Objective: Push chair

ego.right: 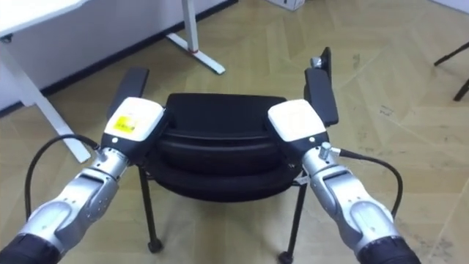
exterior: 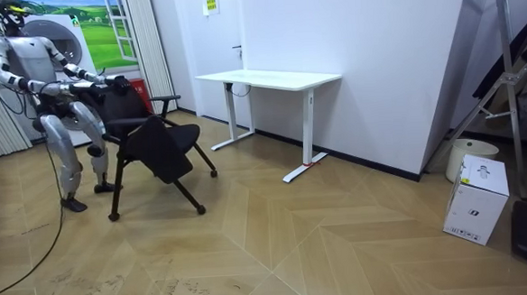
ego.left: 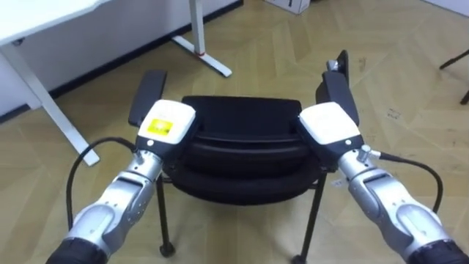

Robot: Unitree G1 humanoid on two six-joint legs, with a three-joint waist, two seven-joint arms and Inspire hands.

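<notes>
Black chair [ego.left: 242, 117], padded seat and backrest [ego.left: 242, 172], two flat armrests [ego.left: 148, 95], thin dark legs ending in small casters [ego.left: 167, 250]; standing on pale wood floor [ego.left: 410, 95], directly before the robot. At the chair's backrest top, toward the left corner: left hand [ego.left: 167, 125]; at the same edge, toward the right corner: right hand [ego.left: 330, 125]. Both seen from the back, white-cased, set against or over that edge. Whether clasped round the backrest or merely laid flat on it: cannot tell, far side of each hand hidden by casing and chair. Robot just behind the chair, arms stretched forward, per room view. White desk [ego.left: 44, 18] beyond the chair and off to its left, well apart from it; one desk foot [ego.left: 209, 60] on the floor ahead of the chair's left armrest. White box [exterior: 476, 200] far beyond the chair, past the desk. Judged stage: contact made, push under way. Handling, judged: light frame, free-rolling, quick to swivel off line. Hazards, judged: tipping forward, from force applied high on the backrest with a caster caught on a floor joint; veering left toward the desk foot, from uneven pressure between the two hands; loss of contact, from a chair rolling faster than the walk behind it; snagging of an armrest on a desk leg, from a course held too far left.
</notes>
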